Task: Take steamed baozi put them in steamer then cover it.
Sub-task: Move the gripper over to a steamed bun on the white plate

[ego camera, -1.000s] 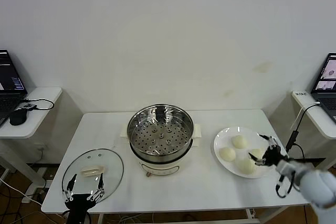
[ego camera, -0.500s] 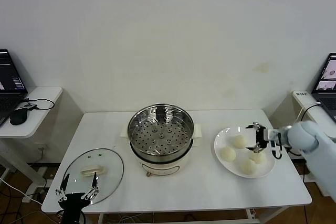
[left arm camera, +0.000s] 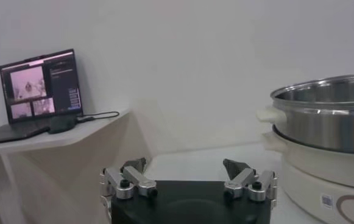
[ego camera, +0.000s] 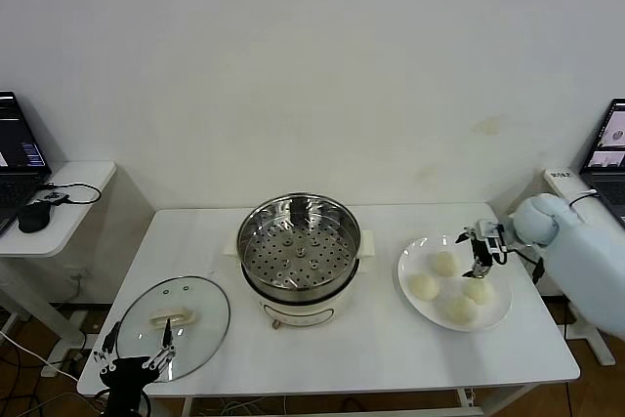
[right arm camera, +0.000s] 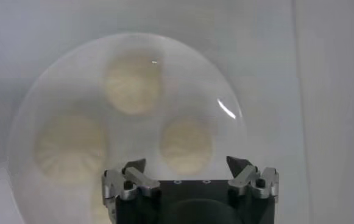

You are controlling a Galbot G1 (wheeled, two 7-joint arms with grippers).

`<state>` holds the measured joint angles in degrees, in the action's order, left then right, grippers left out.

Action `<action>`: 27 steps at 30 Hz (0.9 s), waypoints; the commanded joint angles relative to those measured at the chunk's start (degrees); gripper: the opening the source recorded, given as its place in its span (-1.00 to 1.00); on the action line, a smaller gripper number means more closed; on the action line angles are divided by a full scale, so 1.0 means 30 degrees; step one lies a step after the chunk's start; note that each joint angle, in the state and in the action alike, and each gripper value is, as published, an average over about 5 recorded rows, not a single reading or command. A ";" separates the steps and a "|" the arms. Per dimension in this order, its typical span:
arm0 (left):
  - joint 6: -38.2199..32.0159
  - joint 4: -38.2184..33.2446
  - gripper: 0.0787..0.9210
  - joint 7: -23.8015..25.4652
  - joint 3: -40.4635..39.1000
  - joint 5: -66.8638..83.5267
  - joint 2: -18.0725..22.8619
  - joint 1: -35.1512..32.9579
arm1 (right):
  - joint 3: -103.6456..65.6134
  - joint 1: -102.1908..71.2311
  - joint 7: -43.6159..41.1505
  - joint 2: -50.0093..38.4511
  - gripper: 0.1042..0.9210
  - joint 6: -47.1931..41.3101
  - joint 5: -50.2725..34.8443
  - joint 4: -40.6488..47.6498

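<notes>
Four cream-white baozi lie on a white plate (ego camera: pixel 412 253) at the table's right: one at the back (ego camera: pixel 445 264), one on the left (ego camera: pixel 423 287), and two nearer the front right (ego camera: pixel 478 291). My right gripper (ego camera: pixel 480 251) is open and empty just above the plate's far right part. In the right wrist view it (right arm camera: pixel 189 165) hangs over the baozi (right arm camera: pixel 186 145). The steel steamer (ego camera: pixel 299 251) stands uncovered at mid-table and holds no baozi. The glass cover (ego camera: pixel 173 324) lies flat at the front left. My left gripper (ego camera: pixel 132 358) is open at the front edge beside it.
A side table with a laptop (ego camera: pixel 20 148) and a mouse stands at the left; another laptop (ego camera: pixel 610 144) is at the right. The steamer's side (left arm camera: pixel 323 115) fills the right part of the left wrist view beyond the left gripper (left arm camera: pixel 186 165). A cable hangs off the table's right edge.
My right gripper has swung from the plate's front right to above its far right part. My left gripper has slid left along the front edge.
</notes>
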<state>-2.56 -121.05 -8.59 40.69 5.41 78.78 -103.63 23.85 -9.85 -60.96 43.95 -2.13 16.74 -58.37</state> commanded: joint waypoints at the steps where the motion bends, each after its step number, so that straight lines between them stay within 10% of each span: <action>1: 0.0006 -0.0006 0.77 -0.0037 0.0064 -0.0020 -0.0020 0.0009 | 0.1715 0.1639 -0.0478 0.2214 0.76 0.0140 0.1045 0.3493; 27: -0.0040 -0.0083 0.77 -0.0081 0.0093 -0.0069 0.0006 0.0128 | 0.1488 0.1450 0.0164 0.3573 0.38 0.0154 0.1900 0.5049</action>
<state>-2.67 -121.32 -8.80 41.00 5.25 78.83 -103.25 27.85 -5.88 -60.52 53.71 -1.73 21.89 -44.63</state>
